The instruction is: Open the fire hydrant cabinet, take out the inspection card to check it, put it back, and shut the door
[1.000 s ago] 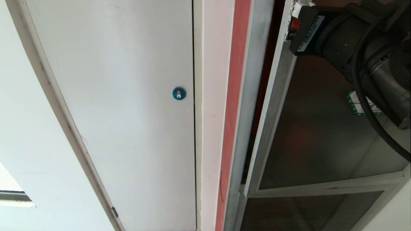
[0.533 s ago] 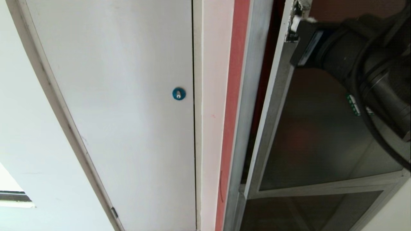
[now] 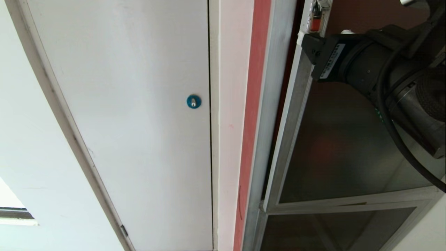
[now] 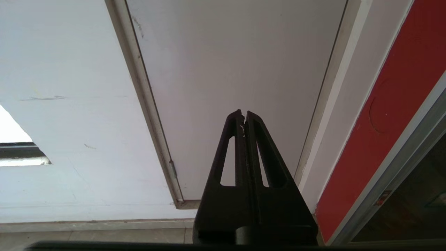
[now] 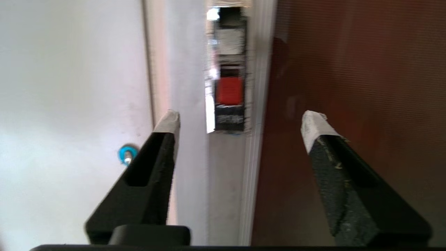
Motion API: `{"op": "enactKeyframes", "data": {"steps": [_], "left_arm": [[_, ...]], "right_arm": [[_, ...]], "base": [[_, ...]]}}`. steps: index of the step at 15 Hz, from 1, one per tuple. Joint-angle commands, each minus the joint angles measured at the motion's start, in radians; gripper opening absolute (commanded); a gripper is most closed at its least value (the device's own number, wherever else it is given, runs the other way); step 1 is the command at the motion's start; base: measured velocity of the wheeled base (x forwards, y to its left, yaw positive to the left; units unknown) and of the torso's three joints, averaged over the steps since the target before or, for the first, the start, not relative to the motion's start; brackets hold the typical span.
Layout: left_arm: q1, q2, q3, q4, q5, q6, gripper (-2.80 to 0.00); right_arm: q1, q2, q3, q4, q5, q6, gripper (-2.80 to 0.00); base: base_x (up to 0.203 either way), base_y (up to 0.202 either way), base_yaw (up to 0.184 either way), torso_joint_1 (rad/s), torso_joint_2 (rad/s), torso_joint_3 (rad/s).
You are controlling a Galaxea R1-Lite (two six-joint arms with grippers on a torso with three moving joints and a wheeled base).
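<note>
The fire hydrant cabinet's silver frame [image 3: 275,87] runs up the right of the head view. Its door [image 3: 334,150], dark glass in an aluminium frame, stands slightly ajar, with a dark gap along its latch edge. The small red latch [image 3: 316,24] shows at the top of that edge. My right arm [image 3: 366,66] reaches in from the upper right, just below the latch. My right gripper [image 5: 242,120] is open, and its white-taped fingertips [image 5: 170,122] stand either side of the door's edge, short of the latch [image 5: 229,90]. Nothing is held. My left gripper [image 4: 244,113] is shut and parked low. The inspection card is almost hidden behind my right arm.
A plain white door with a blue round lock [image 3: 193,101] fills the left, beside a red wall strip [image 3: 254,104]. A smaller glass door [image 3: 331,230] sits below the large one. The left wrist view shows the white door's lower corner and the floor skirting [image 4: 87,226].
My right gripper has gone from shut at the latch to open and has drawn back below it. The door's latch edge has shifted slightly towards the frame. The left arm is still.
</note>
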Motion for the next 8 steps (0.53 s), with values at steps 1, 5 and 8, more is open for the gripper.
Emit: {"op": "enactKeyframes", "data": {"steps": [1, 5, 8], "left_arm": [[0.0, 0.001, -0.001, 0.0, 0.0, 0.0, -2.8], [0.0, 0.001, -0.001, 0.0, -0.001, 0.0, -2.8], [0.0, 0.001, -0.001, 0.0, 0.001, 0.0, -2.8]], "right_arm": [[0.007, -0.025, 0.027, -0.006, -0.001, -0.002, 0.0], [0.006, -0.103, 0.115, -0.006, -0.003, -0.003, 0.0], [0.006, -0.173, 0.185, -0.006, -0.004, -0.002, 0.0]], "base": [[0.0, 0.0, 0.0, 0.0, 0.0, 0.0], [0.0, 0.0, 0.0, 0.0, 0.0, 0.0], [0.0, 0.0, 0.0, 0.0, 0.0, 0.0]]}}
